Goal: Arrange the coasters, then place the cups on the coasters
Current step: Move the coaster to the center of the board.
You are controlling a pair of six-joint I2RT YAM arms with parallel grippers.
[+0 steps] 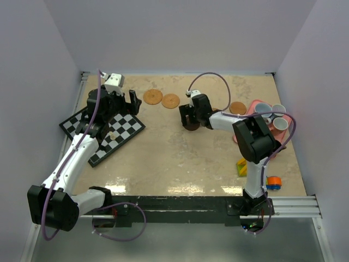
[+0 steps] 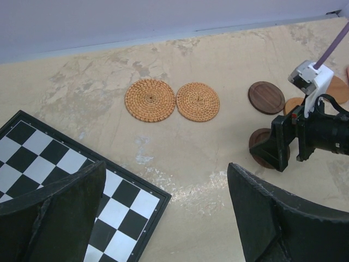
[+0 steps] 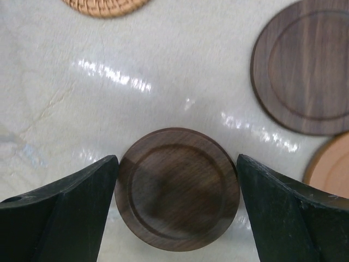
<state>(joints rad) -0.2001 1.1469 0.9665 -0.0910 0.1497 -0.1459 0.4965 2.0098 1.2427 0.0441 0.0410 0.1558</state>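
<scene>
The only container here is the pink tray (image 1: 253,105), back along the arm behind the right gripper (image 3: 177,158). Three pale cups (image 1: 263,109) sit in it upright, mouths up. The arm hides the rest of the tray, and I can't tell which way the handles point.

The right gripper is spread wide. A dark brown coaster (image 3: 177,196) lies flat on the table (image 3: 163,65) directly between its fingers (image 3: 60,218), whose tips are right at its rim, nothing lifted. It's round, so no long axis, grooved face up.

A second dark coaster (image 3: 305,65) lies ahead, off to the right in the wrist view.

The left gripper (image 2: 166,165) is wide open and empty. Two woven coasters (image 2: 150,100) are ahead of it, and a checkerboard (image 2: 54,158) is partly under it.
</scene>
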